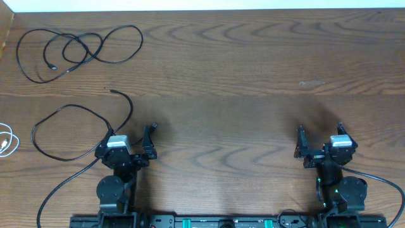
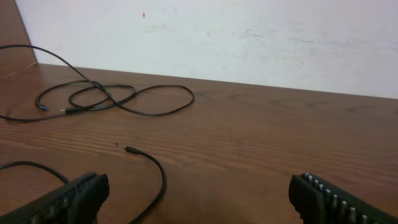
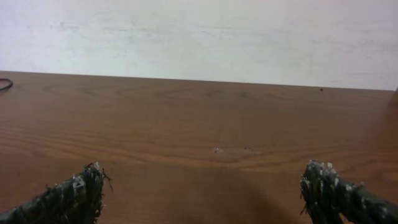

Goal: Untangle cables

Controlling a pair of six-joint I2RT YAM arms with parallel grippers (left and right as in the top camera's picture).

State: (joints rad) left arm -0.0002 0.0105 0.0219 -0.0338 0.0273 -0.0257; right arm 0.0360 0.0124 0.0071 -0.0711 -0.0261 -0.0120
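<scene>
At the far-left edge of the table (image 1: 253,76), the white cable (image 1: 6,144) is cut off by the frame. Only a small curl shows and no plug is readable.

Just right of it but apart lies the near black cable (image 1: 66,133) in one open loop. Its plug end points to the far side, and part of the cord is lost behind the left arm's wrist.

In the far-left corner, the far black cable (image 1: 82,47) is coiled in several loops that cross one another. Which strand lies on top is hard to sort. It sits close to the left table edge and is well apart from the other two.

Count: three cables, two black and one white. There are two arms and two thick base cords, one (image 1: 60,187) by the left base and one (image 1: 380,178) by the right.

The left gripper (image 2: 198,190) has its jaws spread wide with nothing between them. The near black cable's plug lies just ahead of it.

Bare wood runs from there across the middle and right, up to the white wall (image 1: 190,5) at the far edge.

The right gripper (image 3: 202,180) is also spread wide and holds nothing. A sliver of black cord shows at the left edge of its view.
</scene>
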